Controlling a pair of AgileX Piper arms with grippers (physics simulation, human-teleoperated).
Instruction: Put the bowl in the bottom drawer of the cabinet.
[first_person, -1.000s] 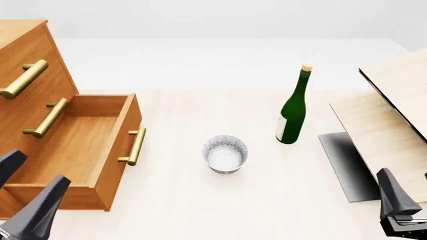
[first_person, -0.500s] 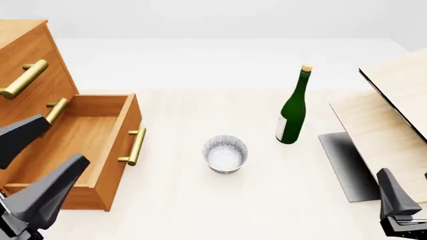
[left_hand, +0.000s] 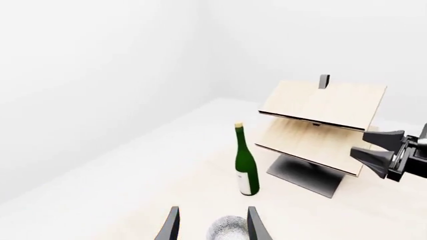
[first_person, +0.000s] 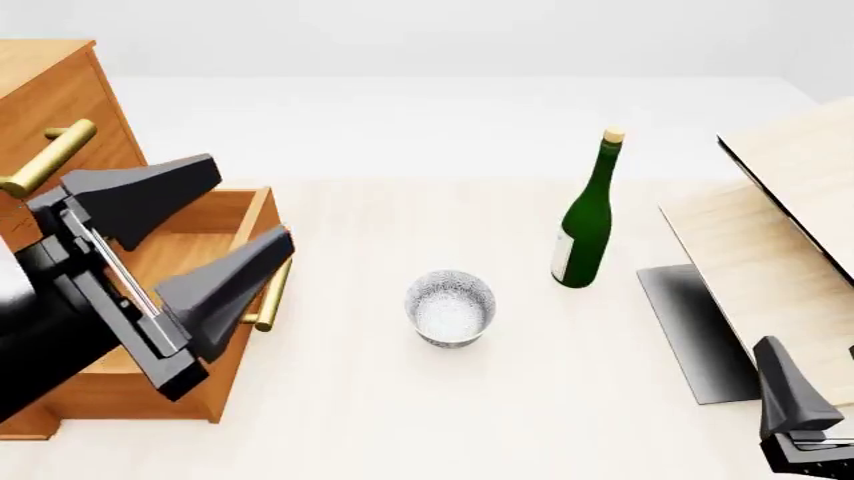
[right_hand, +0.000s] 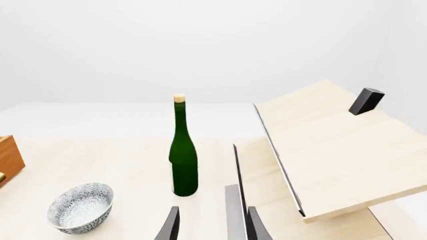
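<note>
**Left arm over the open drawer, bowl alone on the table**

From my front camera, far left, I see the cabinet (first_person: 54, 90) with a brass handle on an upper drawer front. Its bottom drawer (first_person: 247, 235) is pulled out toward the middle of the table, and most of the box is hidden behind my left arm. The drawer's brass bar handle (first_person: 274, 300) shows only partly, just behind the lower finger.

My left gripper (first_person: 220, 225) sits above and in front of the drawer, its two dark fingers spread wide apart with nothing between them, pointing toward the table's centre. In the left wrist view the fingertips (left_hand: 172, 225) frame the top of the bowl (left_hand: 230, 229), which lies ahead of them, not touched.

The bowl (first_person: 451, 307) stands upright on the pale table (first_person: 400, 420), to the right of the drawer front and apart from it. It is empty as far as I can see.

Further right and farther back stands a green bottle (first_person: 585, 220), upright, near the bowl but not touching it.

On the right edge are tilted pale wood panels (first_person: 787, 200) on a dark base.

My right gripper (first_person: 801, 420) shows at the lower right corner; in its wrist view the fingers (right_hand: 171, 225) are parted, holding nothing.
</note>
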